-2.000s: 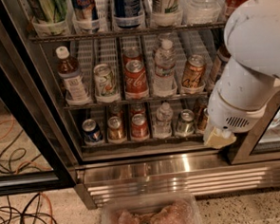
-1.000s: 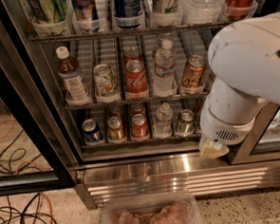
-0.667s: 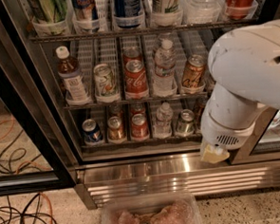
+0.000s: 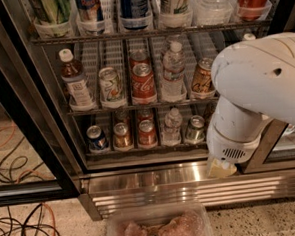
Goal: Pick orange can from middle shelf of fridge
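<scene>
The orange can (image 4: 201, 78) stands upright in the right lane of the middle shelf (image 4: 137, 107) of the fridge (image 4: 42, 116), right of a clear water bottle (image 4: 173, 68). My white arm (image 4: 265, 77) fills the right side and overlaps the can's right edge. My gripper (image 4: 220, 168) shows only as a pale cream tip hanging at the arm's lower end, in front of the fridge's steel base and well below the can. It holds nothing that I can see.
The middle shelf also carries a brown bottle (image 4: 75, 80), a white-and-green can (image 4: 110, 84) and a red Coca-Cola can (image 4: 142, 80). Several cans sit on the shelf below. A clear tub (image 4: 159, 228) lies on the floor in front; cables (image 4: 24, 227) trail at left.
The arm has swung left and down across the right side of the fridge. Its cream tip has dropped from lower-shelf height to the steel base. The cans have not moved.
</scene>
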### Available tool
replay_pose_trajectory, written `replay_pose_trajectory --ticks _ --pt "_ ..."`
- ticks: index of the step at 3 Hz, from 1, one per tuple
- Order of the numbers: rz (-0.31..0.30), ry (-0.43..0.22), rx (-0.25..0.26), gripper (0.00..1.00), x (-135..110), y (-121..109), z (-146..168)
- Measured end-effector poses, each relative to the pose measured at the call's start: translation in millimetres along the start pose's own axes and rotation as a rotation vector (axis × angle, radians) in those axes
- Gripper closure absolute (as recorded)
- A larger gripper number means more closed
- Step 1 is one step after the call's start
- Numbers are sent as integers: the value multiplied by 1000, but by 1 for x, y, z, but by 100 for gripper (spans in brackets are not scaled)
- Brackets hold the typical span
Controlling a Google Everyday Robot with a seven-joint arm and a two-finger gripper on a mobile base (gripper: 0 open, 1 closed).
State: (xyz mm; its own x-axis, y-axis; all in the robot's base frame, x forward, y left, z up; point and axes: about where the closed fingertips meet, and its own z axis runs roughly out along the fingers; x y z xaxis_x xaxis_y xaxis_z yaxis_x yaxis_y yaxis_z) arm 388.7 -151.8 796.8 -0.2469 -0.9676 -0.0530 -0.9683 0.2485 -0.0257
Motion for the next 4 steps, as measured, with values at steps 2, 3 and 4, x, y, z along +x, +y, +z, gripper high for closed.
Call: replay_pose_trajectory --ticks 2,3,4 --pt "-3 -24 47 100 -16 -37 -6" --pt "7 -29 92 100 -23 -69 -9" --pt "15 -19 85 100 -17 -72 -1"
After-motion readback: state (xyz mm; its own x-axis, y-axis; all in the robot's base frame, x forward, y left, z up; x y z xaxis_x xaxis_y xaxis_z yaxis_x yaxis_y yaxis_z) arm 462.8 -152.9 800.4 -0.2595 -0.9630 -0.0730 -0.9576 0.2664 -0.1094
